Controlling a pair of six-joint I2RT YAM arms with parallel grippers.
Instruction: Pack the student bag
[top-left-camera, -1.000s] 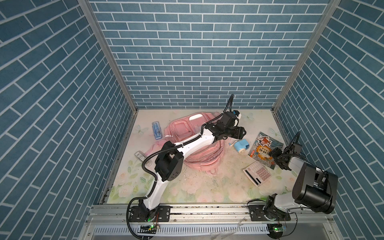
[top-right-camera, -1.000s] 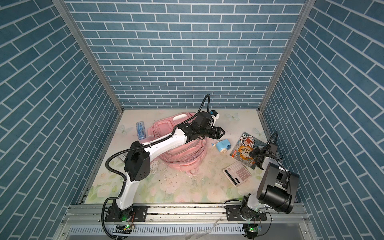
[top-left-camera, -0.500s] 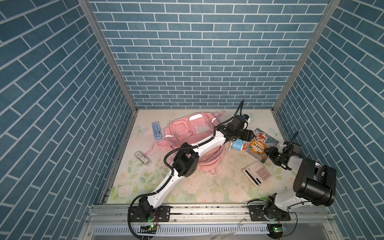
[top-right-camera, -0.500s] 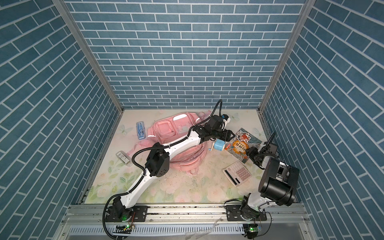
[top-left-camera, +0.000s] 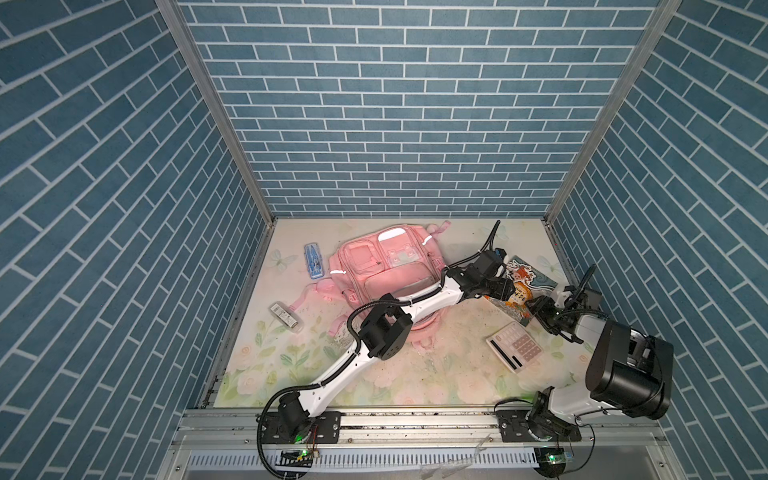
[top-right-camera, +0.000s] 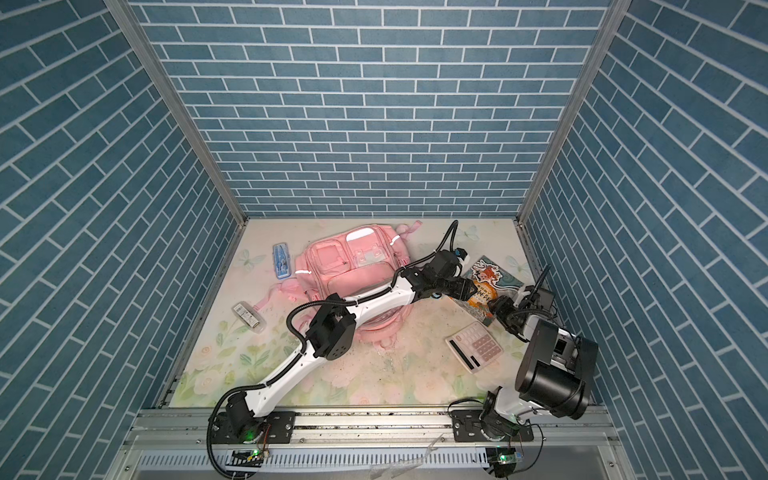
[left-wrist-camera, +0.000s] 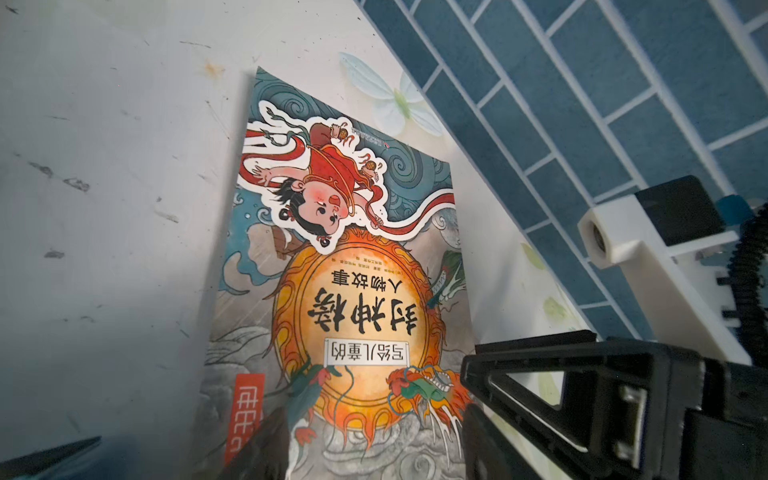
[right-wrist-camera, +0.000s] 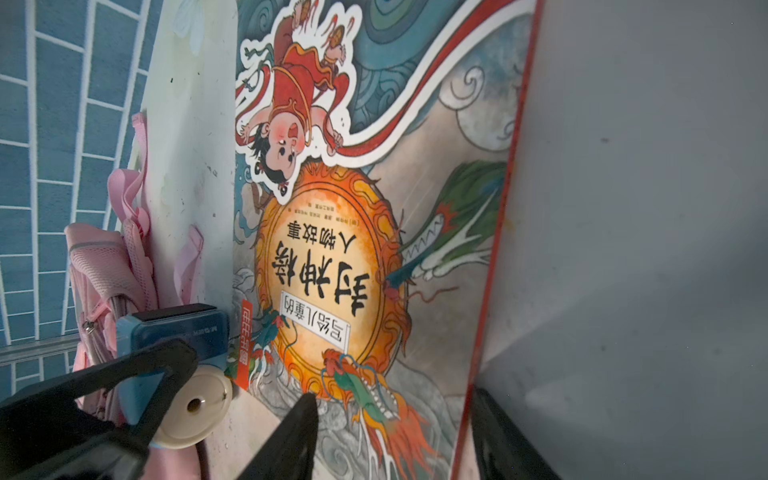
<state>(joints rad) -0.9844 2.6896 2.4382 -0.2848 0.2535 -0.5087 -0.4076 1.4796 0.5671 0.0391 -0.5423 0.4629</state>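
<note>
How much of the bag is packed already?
Done: nothing looks packed, though I can't see inside the pink backpack. In hand: both grippers are at the storybook; the left gripper is open above it, the open right gripper straddles the book's edge. To do: the blue case, small packet and calculator lie loose.

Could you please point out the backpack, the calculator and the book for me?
backpack (top-left-camera: 386, 272): a top view, pink front below the clear pocket.
calculator (top-left-camera: 523, 348): a top view, its keypad.
book (left-wrist-camera: 353, 311): left wrist view, orange title disc.
</note>
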